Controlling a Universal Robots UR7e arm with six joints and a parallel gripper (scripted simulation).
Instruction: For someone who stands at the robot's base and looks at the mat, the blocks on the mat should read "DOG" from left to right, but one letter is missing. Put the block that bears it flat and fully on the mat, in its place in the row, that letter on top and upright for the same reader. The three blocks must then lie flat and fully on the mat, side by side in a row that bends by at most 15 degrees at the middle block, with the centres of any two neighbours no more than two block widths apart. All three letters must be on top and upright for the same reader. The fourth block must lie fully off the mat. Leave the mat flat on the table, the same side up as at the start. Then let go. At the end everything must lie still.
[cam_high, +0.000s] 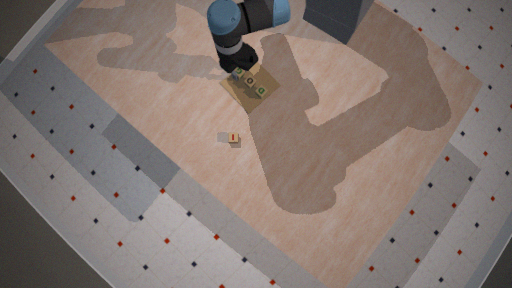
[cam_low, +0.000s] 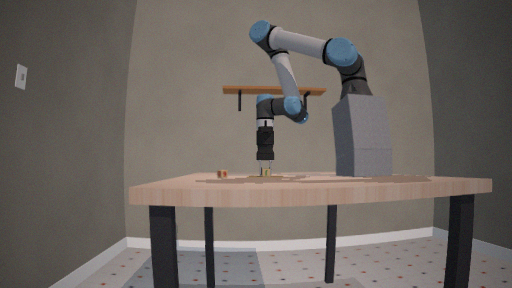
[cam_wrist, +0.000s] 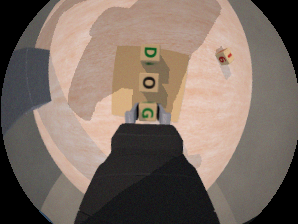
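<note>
A brown mat (cam_high: 250, 91) lies on the table under the arm. Three blocks sit on it in a straight row, showing D (cam_wrist: 150, 52), O (cam_wrist: 149, 83) and G (cam_wrist: 147, 112) in the wrist view. In the top view they are the D block (cam_high: 260, 91), the O block (cam_high: 249, 81) and the G block (cam_high: 238, 73). My gripper (cam_wrist: 147, 108) stands straight down over the G block, with a finger on each side. The fingers are open and have let go of it. The G block rests flat on the mat. In the side view the gripper (cam_low: 265, 167) stands low at the table.
A fourth block with a red letter I (cam_high: 233, 137) lies off the mat on the bare table; it also shows in the wrist view (cam_wrist: 224, 56) and the side view (cam_low: 222, 173). The robot's grey pedestal (cam_low: 361, 135) stands at the table's far side.
</note>
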